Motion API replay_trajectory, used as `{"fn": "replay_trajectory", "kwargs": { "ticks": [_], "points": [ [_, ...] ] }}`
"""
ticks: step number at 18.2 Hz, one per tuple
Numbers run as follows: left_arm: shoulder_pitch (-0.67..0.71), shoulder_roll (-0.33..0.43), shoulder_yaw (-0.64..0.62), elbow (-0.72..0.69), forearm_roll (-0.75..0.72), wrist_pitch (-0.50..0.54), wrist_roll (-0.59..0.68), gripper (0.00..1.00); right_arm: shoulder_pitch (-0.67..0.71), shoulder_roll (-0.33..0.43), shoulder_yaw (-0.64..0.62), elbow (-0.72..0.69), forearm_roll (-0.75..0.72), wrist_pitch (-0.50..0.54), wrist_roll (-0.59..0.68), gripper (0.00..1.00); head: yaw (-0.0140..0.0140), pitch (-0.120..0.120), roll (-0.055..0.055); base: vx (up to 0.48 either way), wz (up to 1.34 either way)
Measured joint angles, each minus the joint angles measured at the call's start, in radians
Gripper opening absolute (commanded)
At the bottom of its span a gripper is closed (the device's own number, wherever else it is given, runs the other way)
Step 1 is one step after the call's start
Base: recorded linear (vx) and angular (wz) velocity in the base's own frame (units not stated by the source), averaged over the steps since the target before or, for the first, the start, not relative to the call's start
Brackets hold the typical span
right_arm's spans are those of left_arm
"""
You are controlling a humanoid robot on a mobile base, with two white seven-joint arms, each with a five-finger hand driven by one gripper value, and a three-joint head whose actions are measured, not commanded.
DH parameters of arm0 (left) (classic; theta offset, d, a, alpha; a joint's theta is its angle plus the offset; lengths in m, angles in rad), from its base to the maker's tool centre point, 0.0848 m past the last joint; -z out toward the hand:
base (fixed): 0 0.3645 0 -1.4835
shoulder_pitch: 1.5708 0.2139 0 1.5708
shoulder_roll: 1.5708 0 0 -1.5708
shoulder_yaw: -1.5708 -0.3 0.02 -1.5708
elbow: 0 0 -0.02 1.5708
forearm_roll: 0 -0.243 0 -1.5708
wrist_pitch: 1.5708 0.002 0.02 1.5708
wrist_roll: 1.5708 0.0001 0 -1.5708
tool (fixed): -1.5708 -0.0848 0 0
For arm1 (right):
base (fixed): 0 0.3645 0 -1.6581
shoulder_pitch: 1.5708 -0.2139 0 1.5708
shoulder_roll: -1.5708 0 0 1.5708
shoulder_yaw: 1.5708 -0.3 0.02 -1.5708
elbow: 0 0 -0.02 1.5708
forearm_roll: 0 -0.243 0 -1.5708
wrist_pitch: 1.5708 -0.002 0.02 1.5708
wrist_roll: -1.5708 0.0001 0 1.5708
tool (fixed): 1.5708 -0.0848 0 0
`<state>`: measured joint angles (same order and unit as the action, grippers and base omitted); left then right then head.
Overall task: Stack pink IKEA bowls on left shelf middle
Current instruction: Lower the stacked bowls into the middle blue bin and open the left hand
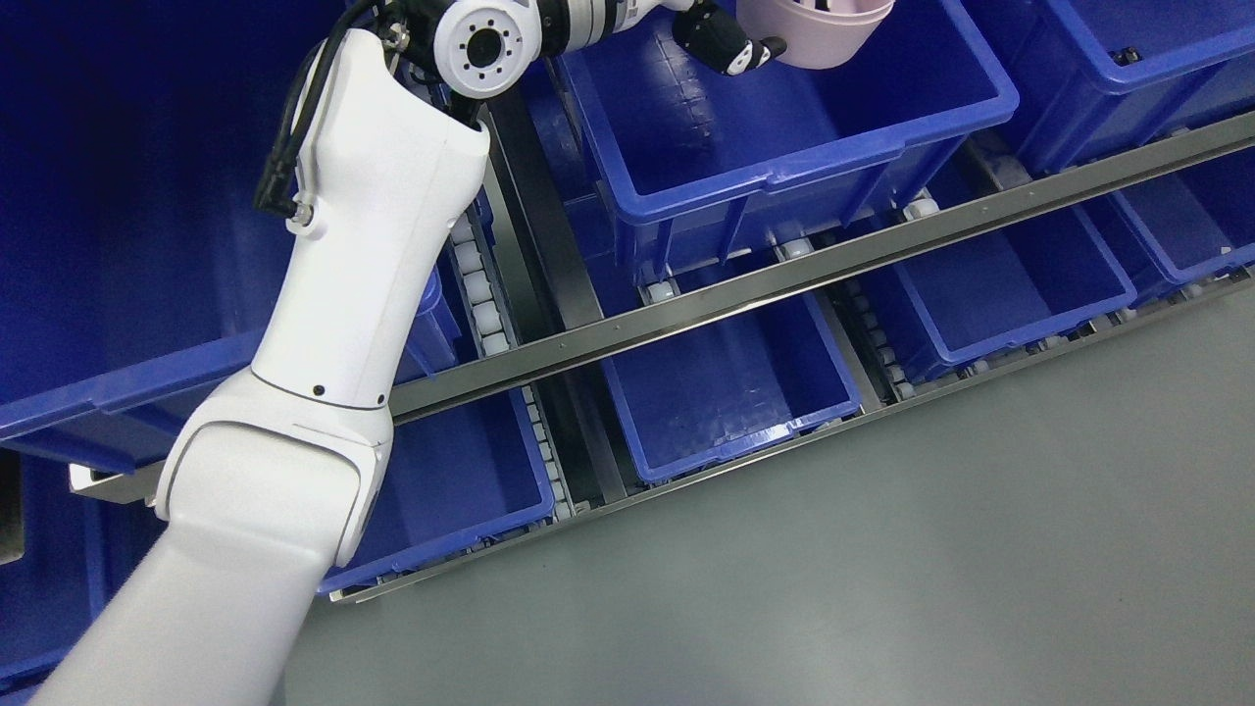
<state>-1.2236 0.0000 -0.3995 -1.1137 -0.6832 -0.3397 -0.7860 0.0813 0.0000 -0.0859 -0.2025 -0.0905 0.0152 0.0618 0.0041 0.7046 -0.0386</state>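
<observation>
You're looking down at a metal roller shelf rack (686, 319) filled with blue plastic bins, above a grey floor (882, 549). The largest bin (108, 245) fills the left side of your view. The left arm (363, 255), white, comes in from the lower left and reaches up across the rack to the top edge. Beyond it, an open blue bin (784, 127) sits on the upper tier at top centre, with smaller blue bins (726, 392) on the lower tier in front of it. At the top edge, your left hand (726, 39), black-fingered, is closed on the side of a pink bowl (819, 29); you can see a fingertip (775, 47) pressing against its wall. The bowl hangs tilted over the open bin, above its interior and not touching it. Only its lower part is in frame.
</observation>
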Motion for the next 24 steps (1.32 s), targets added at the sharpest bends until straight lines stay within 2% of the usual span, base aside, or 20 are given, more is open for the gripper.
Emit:
{"fn": "replay_trajectory", "kwargs": {
  "ticks": [9,19,20,22,24],
  "points": [
    [0.028,0.0,-0.022,0.057,-0.014,-0.002,0.017,0.1,0.0,0.0,0.0,0.0,0.0,0.0,-0.007,1.0,0.0,0.0,0.0,0.001,0.0],
    [0.035,0.038,0.011,0.087,-0.017,0.003,0.031,0.14,0.0,0.0,0.0,0.0,0.0,0.0,-0.001,1.0,0.0,0.0,0.0,0.0,0.0],
    [0.035,0.041,0.015,0.09,-0.017,0.003,0.035,0.18,0.0,0.0,0.0,0.0,0.0,0.0,-0.001,1.0,0.0,0.0,0.0,0.0,0.0],
    [0.039,0.045,0.023,0.097,-0.018,0.004,0.04,0.32,0.0,0.0,0.0,0.0,0.0,0.0,-0.001,1.0,0.0,0.0,0.0,0.0,0.0],
    [0.047,0.047,0.031,0.102,-0.018,0.006,0.042,0.4,0.0,0.0,0.0,0.0,0.0,0.0,-0.001,1.0,0.0,0.0,0.0,0.0,0.0]
  ]
}}
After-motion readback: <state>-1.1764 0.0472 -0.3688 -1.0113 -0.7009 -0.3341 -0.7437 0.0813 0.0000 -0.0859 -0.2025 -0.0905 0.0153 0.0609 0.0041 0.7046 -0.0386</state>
